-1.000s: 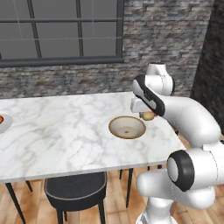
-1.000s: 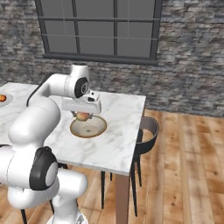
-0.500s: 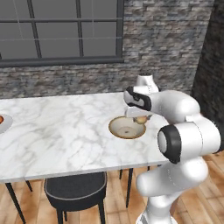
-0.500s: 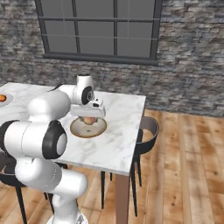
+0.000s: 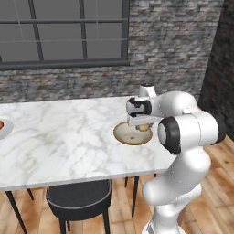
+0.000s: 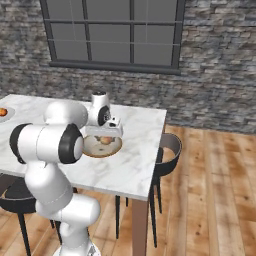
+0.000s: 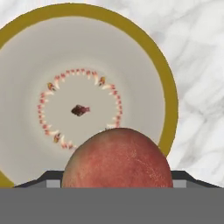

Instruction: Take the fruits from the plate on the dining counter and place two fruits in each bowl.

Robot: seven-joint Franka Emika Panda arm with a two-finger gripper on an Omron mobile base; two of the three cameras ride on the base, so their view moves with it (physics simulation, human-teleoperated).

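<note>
While the gripper [image 7: 117, 186] at the bottom centre of the hand view is closed on a reddish-brown fruit [image 7: 117, 159], the tan bowl [image 7: 166, 87] lies just beyond it, filling the upper left of that frame; its inside is bare. In the left base view the bowl [image 5: 125, 136] sits right of centre on the dining counter [image 5: 59, 137]; the plate [image 5: 5, 129] lies at the left edge.
</note>
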